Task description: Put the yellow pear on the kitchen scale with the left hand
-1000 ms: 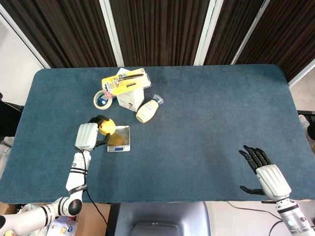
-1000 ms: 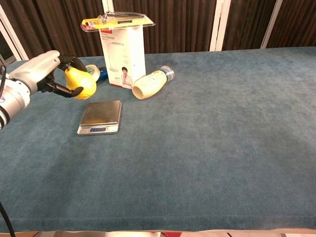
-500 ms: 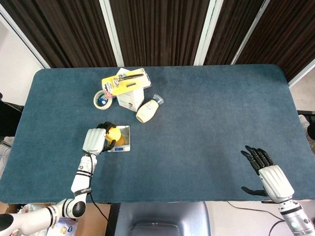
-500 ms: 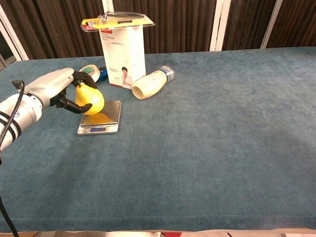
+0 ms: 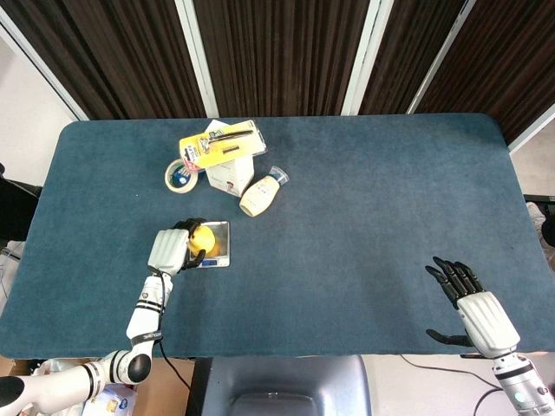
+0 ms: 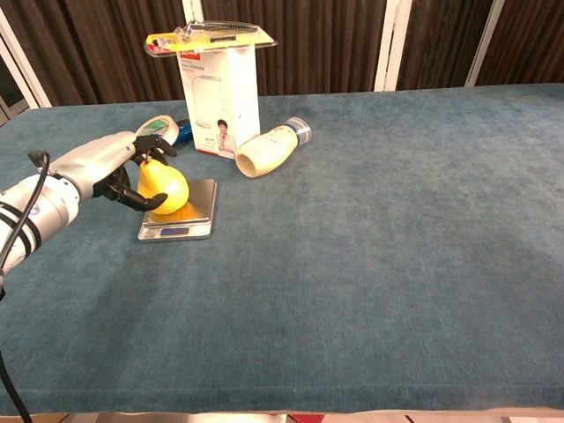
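Left hand (image 6: 110,167) wraps the yellow pear (image 6: 163,187), dark fingers (image 6: 145,204) curled under and around it, at left of centre in the chest view. Pear sits at the left edge of the kitchen scale (image 6: 179,209); whether its base rests on the plate or is just above it, cannot tell. In the head view, the same hand (image 5: 169,250) and pear (image 5: 201,237) appear left of centre, over the scale (image 5: 214,245).

Right hand (image 5: 473,308) lies at lower right of the head view, fingers spread, holding nothing.

Above the scale: white box (image 6: 220,101) with a yellow packet (image 6: 207,35) on top, tape roll (image 5: 179,175), and a bottle (image 6: 271,150) lying on its side. All on the blue table (image 6: 397,229).
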You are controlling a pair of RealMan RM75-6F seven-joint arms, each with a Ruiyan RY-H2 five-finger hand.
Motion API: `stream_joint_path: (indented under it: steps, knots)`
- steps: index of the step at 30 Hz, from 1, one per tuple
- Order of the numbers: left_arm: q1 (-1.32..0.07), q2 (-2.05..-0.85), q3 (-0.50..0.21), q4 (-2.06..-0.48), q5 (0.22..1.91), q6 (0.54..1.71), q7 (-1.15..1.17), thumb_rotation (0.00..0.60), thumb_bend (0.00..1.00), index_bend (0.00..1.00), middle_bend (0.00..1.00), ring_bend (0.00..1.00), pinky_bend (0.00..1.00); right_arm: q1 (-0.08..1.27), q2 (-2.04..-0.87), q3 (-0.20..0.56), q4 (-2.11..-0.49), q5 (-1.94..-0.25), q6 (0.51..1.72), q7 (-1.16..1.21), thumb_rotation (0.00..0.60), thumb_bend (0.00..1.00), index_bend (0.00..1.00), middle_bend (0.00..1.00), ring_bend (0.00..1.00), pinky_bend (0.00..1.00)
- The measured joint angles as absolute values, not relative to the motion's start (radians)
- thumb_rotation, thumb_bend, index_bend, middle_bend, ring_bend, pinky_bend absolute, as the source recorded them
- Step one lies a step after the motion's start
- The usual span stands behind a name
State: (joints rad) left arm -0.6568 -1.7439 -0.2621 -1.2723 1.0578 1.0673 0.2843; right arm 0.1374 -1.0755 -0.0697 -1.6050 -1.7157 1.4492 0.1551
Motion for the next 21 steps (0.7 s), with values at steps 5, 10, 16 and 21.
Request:
stream_joint_path:
  steps: [5, 10, 16, 21]
  knots:
    - [-0.656, -1.742, -0.263, -1.276, 1.076, 1.083, 0.269, 0.6, 0.34, 0.04, 0.17, 0.12, 0.29, 0.137, -1.074, -0.07, -1.605, -1.716, 1.449, 0.153, 0.6, 0.16, 0.0, 0.0, 0.0, 0.0]
    - [-0.653, -1.727, -0.26, -1.297, 1.077, 1.076, 0.261, 0.6, 0.33, 0.0, 0.09, 0.06, 0.26, 0.137, -1.076, -0.071, -1.606, -1.718, 1.449, 0.149, 0.6, 0.16, 0.0, 0.0, 0.0, 0.0]
    - [-0.655, -1.718, -0.257, -1.31, 1.062, 1.062, 0.277, 0.6, 0.33, 0.0, 0.08, 0.04, 0.25, 0.134, -1.074, -0.071, -1.605, -1.718, 1.454, 0.152, 0.6, 0.16, 0.0, 0.0, 0.0, 0.0]
    - [-0.651, -1.708, -0.26, -1.328, 1.09, 1.093, 0.265, 0.6, 0.33, 0.0, 0.06, 0.02, 0.22, 0.134, -1.073, -0.071, -1.604, -1.718, 1.455, 0.156, 0.6, 0.16, 0.0, 0.0, 0.0, 0.0]
